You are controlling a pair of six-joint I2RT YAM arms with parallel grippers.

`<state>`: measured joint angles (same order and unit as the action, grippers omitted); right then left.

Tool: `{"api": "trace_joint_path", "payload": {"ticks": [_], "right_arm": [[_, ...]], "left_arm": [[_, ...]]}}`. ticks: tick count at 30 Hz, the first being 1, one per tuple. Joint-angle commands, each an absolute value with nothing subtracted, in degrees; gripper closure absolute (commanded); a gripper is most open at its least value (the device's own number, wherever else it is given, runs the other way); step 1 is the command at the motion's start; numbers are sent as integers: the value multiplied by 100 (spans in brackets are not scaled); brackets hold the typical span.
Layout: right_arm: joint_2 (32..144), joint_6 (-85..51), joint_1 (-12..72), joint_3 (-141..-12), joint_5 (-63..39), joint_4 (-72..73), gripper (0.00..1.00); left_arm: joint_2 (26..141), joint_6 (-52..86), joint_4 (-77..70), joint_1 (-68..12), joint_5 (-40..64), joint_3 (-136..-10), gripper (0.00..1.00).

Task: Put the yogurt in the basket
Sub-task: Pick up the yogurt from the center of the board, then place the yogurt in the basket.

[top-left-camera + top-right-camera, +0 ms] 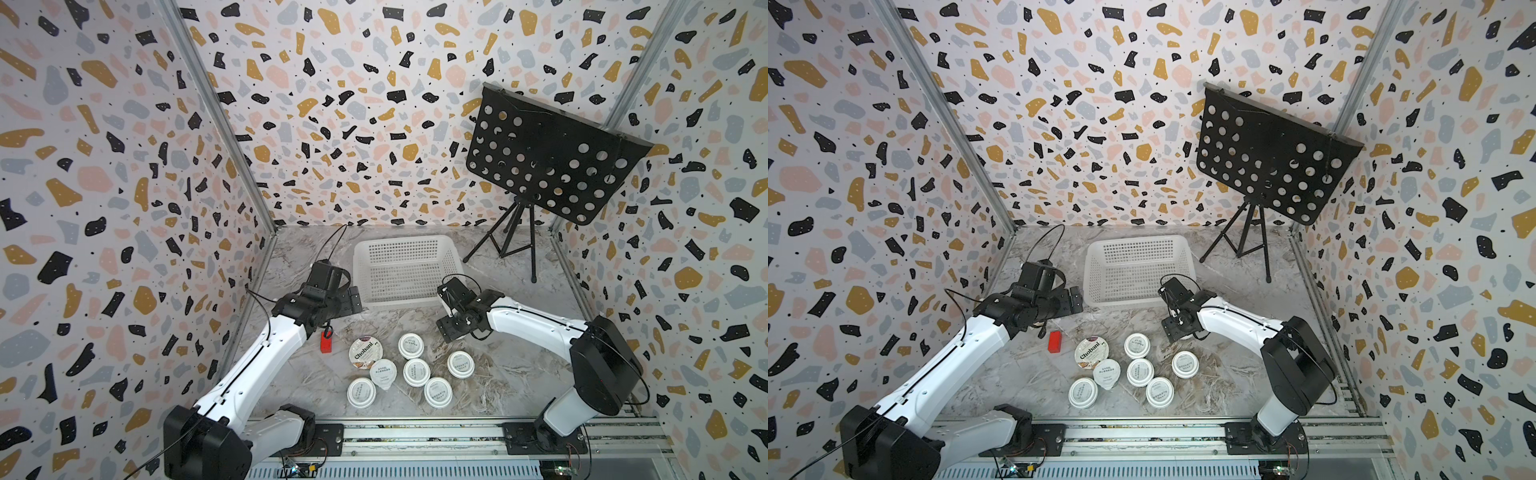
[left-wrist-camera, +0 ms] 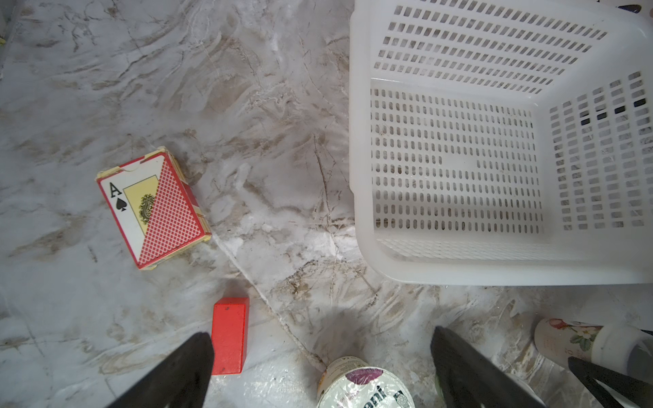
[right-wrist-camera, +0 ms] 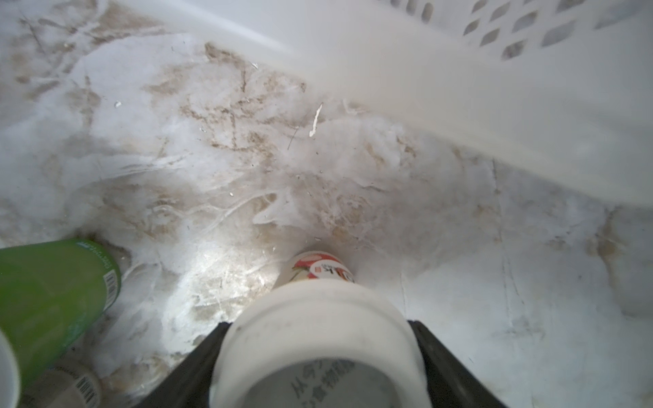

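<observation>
Right wrist view: your right gripper (image 3: 319,325) clamps a yogurt cup (image 3: 318,356) by its sides at the basket's (image 1: 399,300) 5 o'clock corner, poised for loading. Your left gripper (image 2: 319,335) gapes empty; seven cups (image 1: 416,372) wait at 6 o'clock.

"Chobani" stood out in black on the white lid of the wide round yogurt cup (image 1: 365,353) (image 1: 1091,352) in both top views. The left wrist view caught just "ni" on that cup (image 2: 364,388). A black "A" over a spade marked the red-and-white cardboard card box (image 2: 152,208). A barcode ran down the green round container (image 3: 53,293). Grey characters on the small white plastic yogurt cup (image 3: 318,335) were too blurred to read.
</observation>
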<state>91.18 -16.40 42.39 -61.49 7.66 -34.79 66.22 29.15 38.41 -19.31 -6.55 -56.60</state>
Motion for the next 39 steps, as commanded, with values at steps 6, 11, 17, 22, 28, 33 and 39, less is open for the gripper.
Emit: {"api": "trace_joint_path", "payload": {"ticks": [6, 11, 17, 22, 28, 33, 39], "right_arm": [[8621, -1384, 4167, -7090, 1153, -4329, 23], [8720, -1154, 4023, -7845, 1193, -4624, 23], [9357, -818, 3765, -8997, 1091, -4685, 23], [10261, -607, 3595, -10180, 865, -4680, 24], [11416, -545, 3422, -11289, 682, -4579, 24], [12290, -402, 3299, -12099, 670, -4579, 24], [13046, -262, 3178, -12792, 733, -4612, 24]], "left_arm": [[6585, 2847, 3823, -1954, -738, -5634, 0], [6622, 2845, 3817, -1955, -738, -5669, 0], [6774, 2882, 3824, -1955, -738, -5719, 0], [6912, 2887, 3822, -1960, -761, -5787, 0], [7258, 2814, 3825, -1958, -764, -5999, 0], [7449, 2688, 3832, -1952, -763, -6108, 0], [7649, 2694, 3831, -1949, -710, -6178, 0]]}}
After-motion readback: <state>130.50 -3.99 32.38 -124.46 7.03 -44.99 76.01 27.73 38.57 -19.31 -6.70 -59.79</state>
